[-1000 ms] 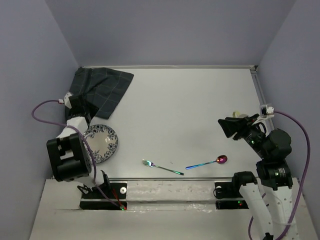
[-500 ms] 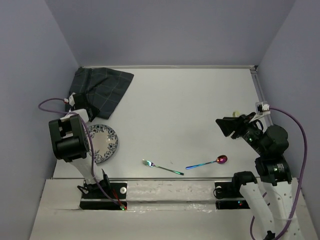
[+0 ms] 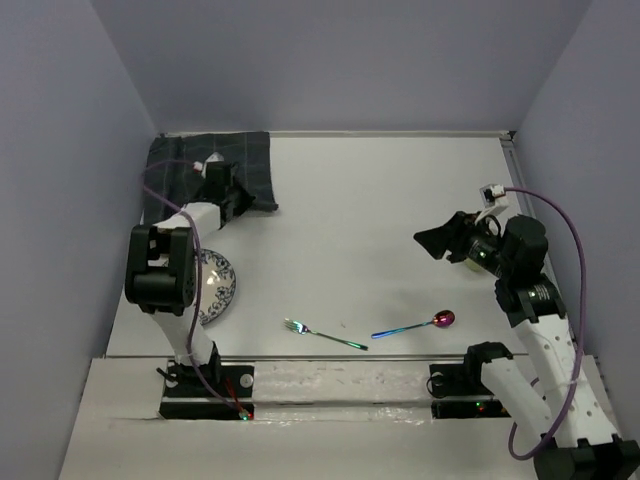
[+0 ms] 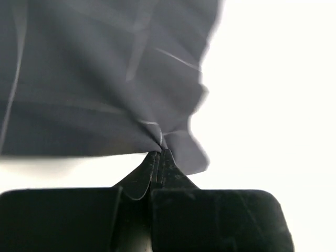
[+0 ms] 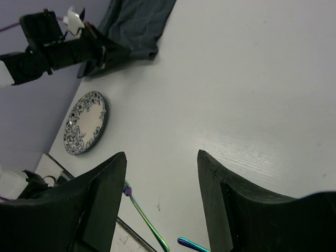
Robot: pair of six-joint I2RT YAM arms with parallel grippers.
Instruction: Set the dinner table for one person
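Dinner table (image 3: 380, 200), a broad matte white top, carries every item in view. At its far left corner the left gripper (image 4: 159, 155) is clenched on the near edge of a dark grey checked cloth (image 3: 190, 165), close to its right corner, the fabric bunched at the fingertips. The right gripper (image 5: 161, 155) hangs above the table's right side, jaws apart, nothing between them. 1 blue-patterned plate (image 3: 218, 282) lies by the left edge. 1 iridescent fork (image 3: 325, 334) and 1 spoon (image 3: 415, 325) lie near the front edge, apart from each other.
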